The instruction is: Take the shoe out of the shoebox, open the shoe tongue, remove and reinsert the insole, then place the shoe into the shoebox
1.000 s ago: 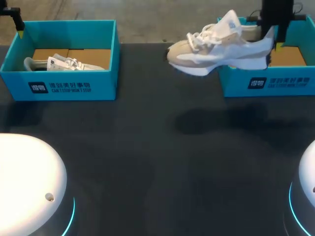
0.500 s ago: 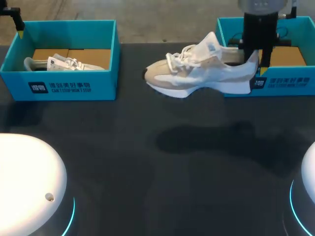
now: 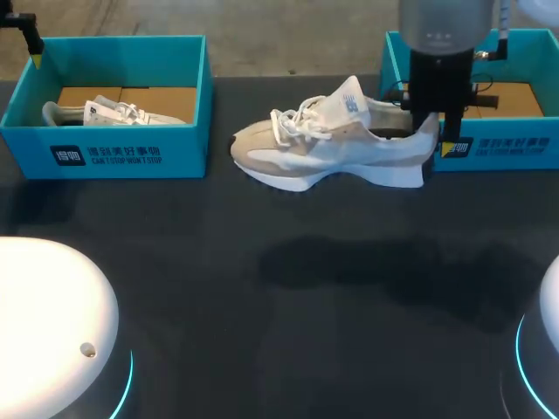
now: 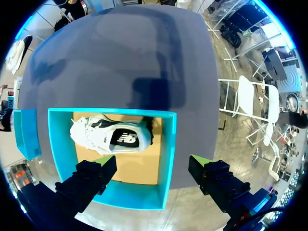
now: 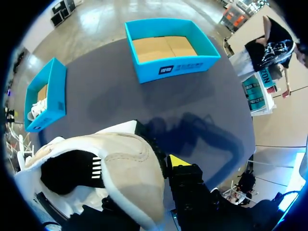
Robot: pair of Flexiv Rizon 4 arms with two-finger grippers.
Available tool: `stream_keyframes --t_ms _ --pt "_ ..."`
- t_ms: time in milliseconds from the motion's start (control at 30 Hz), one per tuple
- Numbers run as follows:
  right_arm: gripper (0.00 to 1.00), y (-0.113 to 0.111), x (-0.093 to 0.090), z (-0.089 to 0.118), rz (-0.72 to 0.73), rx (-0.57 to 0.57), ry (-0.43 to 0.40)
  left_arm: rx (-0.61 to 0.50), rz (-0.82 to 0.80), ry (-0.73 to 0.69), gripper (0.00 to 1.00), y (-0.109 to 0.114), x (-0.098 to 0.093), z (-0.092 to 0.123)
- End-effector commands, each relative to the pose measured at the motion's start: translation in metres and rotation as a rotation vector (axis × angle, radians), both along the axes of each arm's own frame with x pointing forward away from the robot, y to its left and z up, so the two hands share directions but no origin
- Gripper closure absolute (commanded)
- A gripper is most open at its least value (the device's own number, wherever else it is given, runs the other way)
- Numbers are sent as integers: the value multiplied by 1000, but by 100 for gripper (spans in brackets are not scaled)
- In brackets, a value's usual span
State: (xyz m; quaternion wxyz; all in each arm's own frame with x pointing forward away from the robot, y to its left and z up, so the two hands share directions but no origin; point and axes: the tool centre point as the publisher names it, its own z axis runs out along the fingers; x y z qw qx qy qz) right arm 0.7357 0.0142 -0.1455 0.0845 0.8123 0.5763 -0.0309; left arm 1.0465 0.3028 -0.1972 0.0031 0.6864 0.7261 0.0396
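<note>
**Right gripper holds the shoe by its heel, clear of the table**

The right gripper point(image 3: 434, 135) is pinched on the heel of the shoe point(image 3: 327, 144). One finger goes down into the shoe's opening and the other runs down the back of the heel, so the heel collar is squeezed between them. In the right wrist view the beige heel fills the space at the fingers. One yellow fingertip point(image 5: 178, 160) shows just beside it, and the other is hidden by the shoe.

The shoe hangs sole down and roughly level, with its toe toward my left and its laces and tongue on top. It is off the table point(image 3: 262, 349): its shadow point(image 3: 376, 262) lies on the dark top nearer to me, apart from the sole. The shoe is outside the right shoebox point(image 3: 498, 147). Its heel is in front of that box's left front corner, and its toe reaches out over the stretch of table between the two boxes. The box's brown cardboard floor shows beside the arm.

The left gripper point(image 4: 151, 162) is spread wide, with nothing between its fingers. It hangs above the far left corner of the left shoebox point(image 4: 166, 144), well apart from the held shoe. A second shoe point(image 4: 110, 137), white with a dark lining, lies on that box's brown floor, ahead of the gripper's fingers and untouched by them.
</note>
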Motion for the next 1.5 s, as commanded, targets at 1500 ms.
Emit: stream_keyframes --t_ms 1500 --pt "100 54 -60 -52 1 -54 61 2 -1 -2 0 0 -1 0"
